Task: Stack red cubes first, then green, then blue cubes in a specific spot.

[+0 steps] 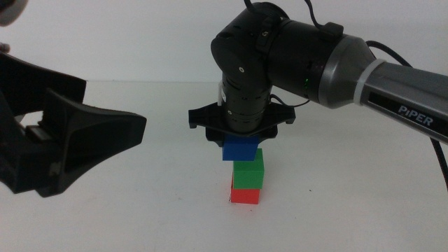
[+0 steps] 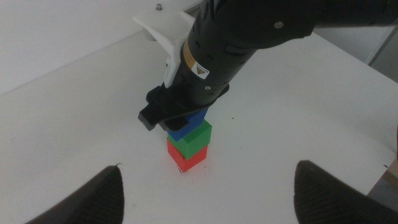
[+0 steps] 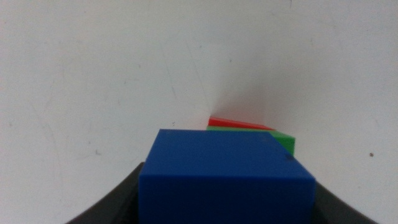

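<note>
The right gripper (image 1: 241, 140) hangs straight down over the middle of the table (image 1: 364, 196), its jaws closed on the blue cube (image 1: 240, 148). That cube is held over the stack, shifted a little toward the table's left side relative to the green cube (image 1: 249, 171) beneath it; whether the two touch cannot be told. The green cube rests on the red cube (image 1: 246, 194), which stands on the white tabletop; the marked spot beneath it is hidden by the cube. In the right wrist view the blue cube (image 3: 227, 177) fills the space between the jaws, with slivers of the green cube (image 3: 283, 140) and red cube (image 3: 233, 122) showing past its far edge.

The left gripper (image 1: 77, 140) waits near the table's left edge, well apart from the stack, jaws spread wide and holding nothing. From its wrist camera the right arm's dark wrist (image 2: 211, 56) blocks most of the blue cube (image 2: 186, 126), while the green cube (image 2: 196, 138) and red cube (image 2: 186, 157) show below it.
</note>
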